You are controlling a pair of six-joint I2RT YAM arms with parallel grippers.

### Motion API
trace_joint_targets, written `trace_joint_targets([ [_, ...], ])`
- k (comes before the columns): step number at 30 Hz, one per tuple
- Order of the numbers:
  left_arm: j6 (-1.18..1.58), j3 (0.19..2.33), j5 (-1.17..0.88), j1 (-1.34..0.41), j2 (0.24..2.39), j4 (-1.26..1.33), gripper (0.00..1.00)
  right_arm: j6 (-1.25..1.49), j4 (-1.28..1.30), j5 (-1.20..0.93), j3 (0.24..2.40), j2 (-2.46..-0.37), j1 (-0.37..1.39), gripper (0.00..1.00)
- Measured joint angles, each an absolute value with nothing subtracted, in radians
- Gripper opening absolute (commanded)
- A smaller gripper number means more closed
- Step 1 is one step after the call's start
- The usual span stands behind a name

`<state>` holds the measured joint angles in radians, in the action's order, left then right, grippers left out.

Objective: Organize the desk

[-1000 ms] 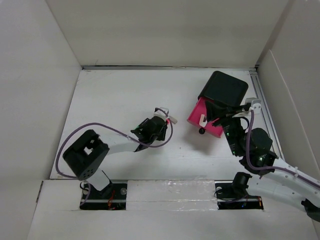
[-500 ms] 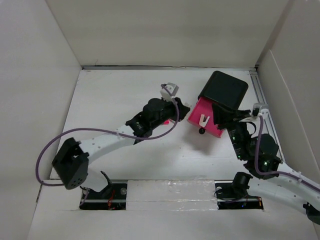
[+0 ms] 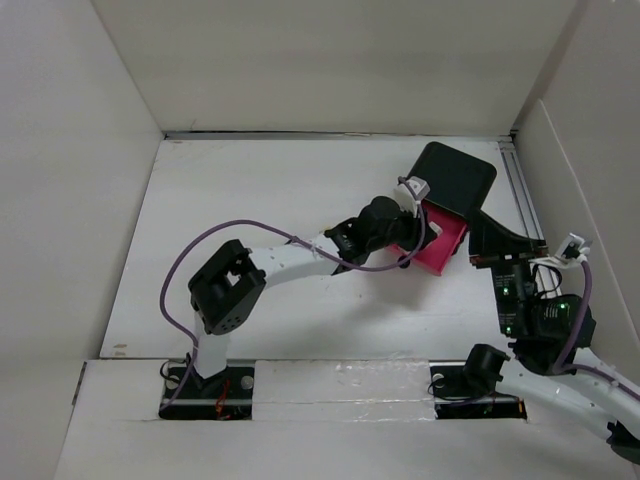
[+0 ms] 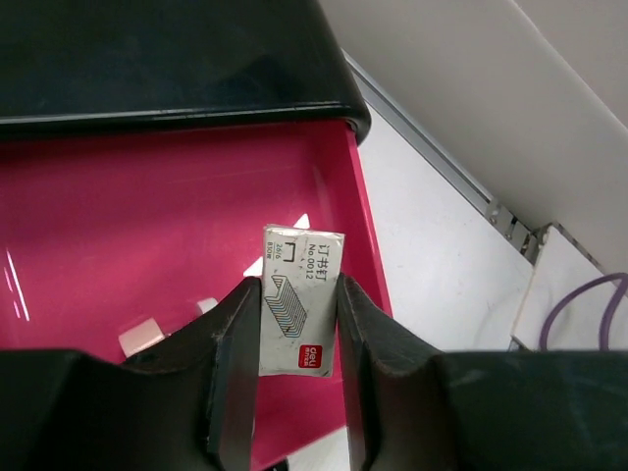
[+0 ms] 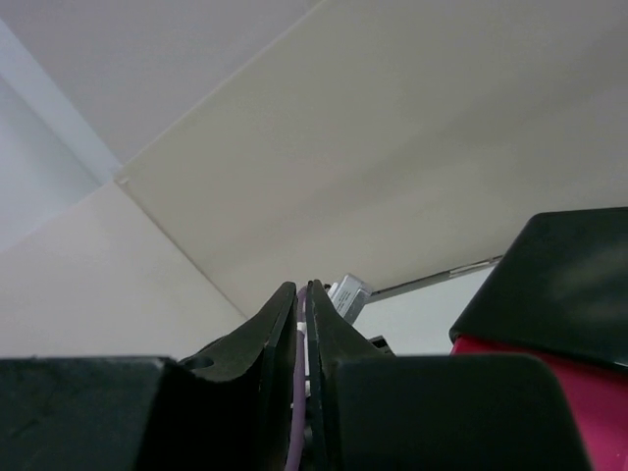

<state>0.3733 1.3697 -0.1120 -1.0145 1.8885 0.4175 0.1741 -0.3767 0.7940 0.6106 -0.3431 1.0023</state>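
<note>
My left gripper point(image 4: 297, 290) is shut on a small grey staples box point(image 4: 300, 267) with printed lettering. It holds the box over the open pink drawer point(image 4: 147, 226) of the black box point(image 4: 167, 59). From above, the left gripper point(image 3: 410, 235) sits at the drawer point(image 3: 447, 245), which stands out from the black box point(image 3: 455, 178) at the back right of the white desk point(image 3: 250, 200). My right gripper point(image 3: 486, 236) is drawn back to the right of the drawer. Its jaws point(image 5: 302, 290) are shut with nothing between them.
A small pale item point(image 4: 142, 336) lies in the drawer. White walls enclose the desk on three sides. A metal rail point(image 3: 525, 200) runs along the desk's right edge. The left arm's purple cable point(image 3: 250, 235) loops over the desk's middle.
The left arm has swung right, carrying the staples box to above the drawer. The right gripper has come away from the drawer, pulled back toward the near right and closed.
</note>
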Motion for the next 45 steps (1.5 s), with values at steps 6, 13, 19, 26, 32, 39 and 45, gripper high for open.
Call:
trace_joint_targets([
  [6, 0.375, 1.399, -0.097, -1.013, 1.910, 0.415, 0.71, 0.177, -0.376, 0.795, 0.609, -0.387, 1.002, 0.19],
  [13, 0.352, 1.329, -0.017, -1.013, 1.853, 0.429, 0.36, 0.176, -0.376, 0.794, 0.609, -0.414, 1.002, 0.18],
  [19, 0.354, 1.046, 0.067, -1.013, 1.562, 0.464, 0.13, 0.175, -0.376, 0.789, 0.609, -0.434, 1.002, 0.00],
  [26, 0.405, 0.817, 0.065, -1.015, 1.406, 0.533, 0.50, 0.176, -0.373, 0.765, 0.630, -0.521, 1.002, 0.00],
  [32, 0.418, 0.796, 0.003, -1.015, 1.540, 0.537, 0.52, 0.175, -0.358, 0.744, 0.654, -0.577, 1.002, 0.27],
  [39, 0.412, 0.877, -0.046, -1.029, 1.658, 0.537, 0.51, 0.173, -0.344, 0.732, 0.669, -0.601, 1.002, 0.34],
  [45, 0.409, 0.963, -0.066, -1.040, 1.729, 0.551, 0.40, 0.173, -0.342, 0.727, 0.673, -0.623, 1.002, 0.35],
])
